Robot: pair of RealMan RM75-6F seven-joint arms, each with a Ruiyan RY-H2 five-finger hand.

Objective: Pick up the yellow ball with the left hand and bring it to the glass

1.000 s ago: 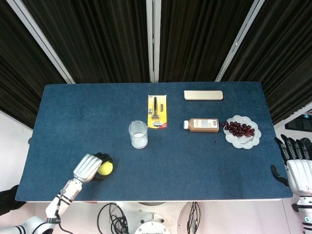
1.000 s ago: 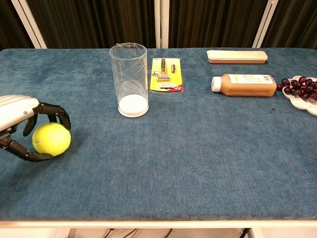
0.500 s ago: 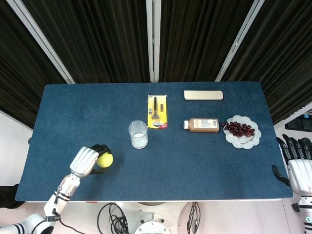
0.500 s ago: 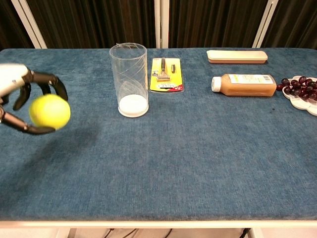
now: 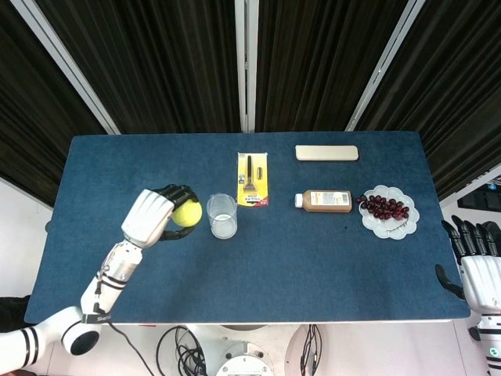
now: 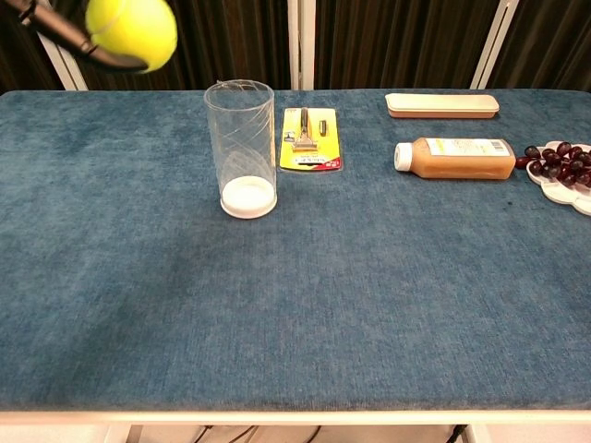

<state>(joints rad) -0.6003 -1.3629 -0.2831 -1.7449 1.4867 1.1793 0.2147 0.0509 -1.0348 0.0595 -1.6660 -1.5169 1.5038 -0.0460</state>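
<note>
Carrying the yellow ball (image 5: 187, 213) in its left hand (image 5: 153, 217), fingers wrapped round it, up off the table just left of the glass (image 5: 221, 215). I'd ease it right, keeping clear of the rim. The glass looks empty; the plate (image 5: 389, 225) far right holds grapes (image 5: 383, 207).

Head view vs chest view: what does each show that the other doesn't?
Head view only: the whole left hand and its arm, the right hand idle off the table's right edge, fingers apart, and the complete plate of grapes.

Chest view only: the yellow ball raised above the rim of the glass.

Both: ball held left of the glass, yellow razor pack, brown bottle, beige case.
</note>
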